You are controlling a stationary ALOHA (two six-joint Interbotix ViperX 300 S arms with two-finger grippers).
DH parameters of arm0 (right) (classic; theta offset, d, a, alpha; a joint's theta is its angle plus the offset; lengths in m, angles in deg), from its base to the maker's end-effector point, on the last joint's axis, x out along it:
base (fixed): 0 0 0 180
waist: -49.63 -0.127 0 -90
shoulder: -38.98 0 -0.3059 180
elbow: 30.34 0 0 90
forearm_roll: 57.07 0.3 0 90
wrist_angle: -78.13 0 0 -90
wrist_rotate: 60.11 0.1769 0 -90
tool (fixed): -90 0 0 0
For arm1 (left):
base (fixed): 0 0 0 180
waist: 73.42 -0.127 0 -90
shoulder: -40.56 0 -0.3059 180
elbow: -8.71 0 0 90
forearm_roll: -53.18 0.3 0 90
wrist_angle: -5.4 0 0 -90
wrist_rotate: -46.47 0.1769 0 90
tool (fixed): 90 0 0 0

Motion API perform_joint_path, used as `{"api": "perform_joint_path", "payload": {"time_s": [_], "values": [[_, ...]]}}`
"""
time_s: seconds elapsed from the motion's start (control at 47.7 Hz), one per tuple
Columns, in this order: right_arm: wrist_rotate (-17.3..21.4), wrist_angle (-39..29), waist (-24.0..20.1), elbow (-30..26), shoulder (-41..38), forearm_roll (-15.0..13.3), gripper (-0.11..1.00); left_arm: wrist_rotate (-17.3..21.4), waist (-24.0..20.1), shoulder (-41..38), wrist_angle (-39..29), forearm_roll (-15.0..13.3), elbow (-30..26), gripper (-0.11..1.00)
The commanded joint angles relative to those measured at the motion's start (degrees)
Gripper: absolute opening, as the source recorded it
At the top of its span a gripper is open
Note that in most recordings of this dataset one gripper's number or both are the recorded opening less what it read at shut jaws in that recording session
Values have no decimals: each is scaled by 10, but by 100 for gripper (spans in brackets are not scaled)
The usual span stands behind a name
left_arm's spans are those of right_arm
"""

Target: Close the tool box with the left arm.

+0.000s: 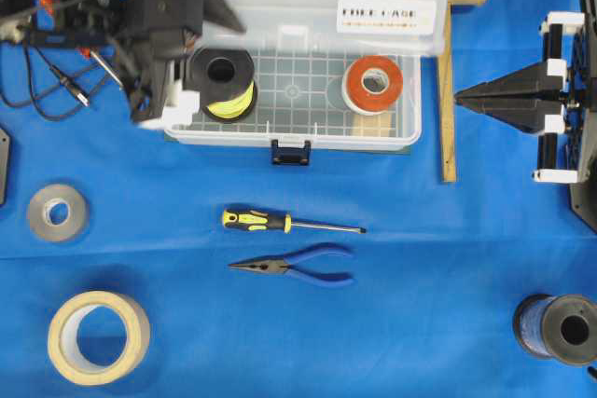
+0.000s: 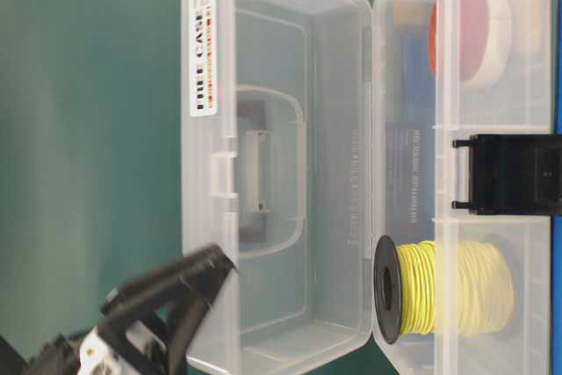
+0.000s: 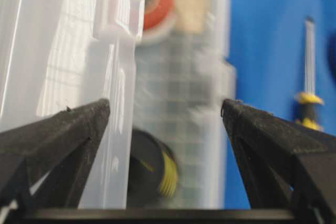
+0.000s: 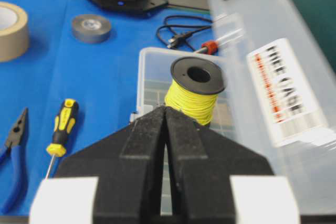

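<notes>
Spread fingers of the left gripper (image 3: 165,114) are flanking the raised lid of the tool box (image 1: 298,132), which is sitting open on the blue cloth (image 1: 420,277), holding a yellow wire spool (image 1: 222,83) and red tape (image 1: 374,83); the right gripper (image 1: 464,97) is resting closed.

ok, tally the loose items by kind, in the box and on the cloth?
Wire spools: 2, yellow spool in the tool box, blue spool on cloth
Tape rolls: 3, red tape, grey tape, masking tape
Screwdriver: 1
Pliers: 1
Mallet: 1
Soldering iron: 1
Total: 9
</notes>
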Motion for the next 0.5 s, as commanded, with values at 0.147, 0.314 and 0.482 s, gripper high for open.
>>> {"api": "perform_joint_path", "payload": {"time_s": [0.147,0.314,0.482], "values": [[0,3,2,-5,-3,2,0,-83,70,49,0,2,37,91],[0,2,2,-5,-4,2,0,-127,88,83,4,1,60,91],[0,2,2,-5,-4,2,0,-142,99,137,25,1,97,91]]}}
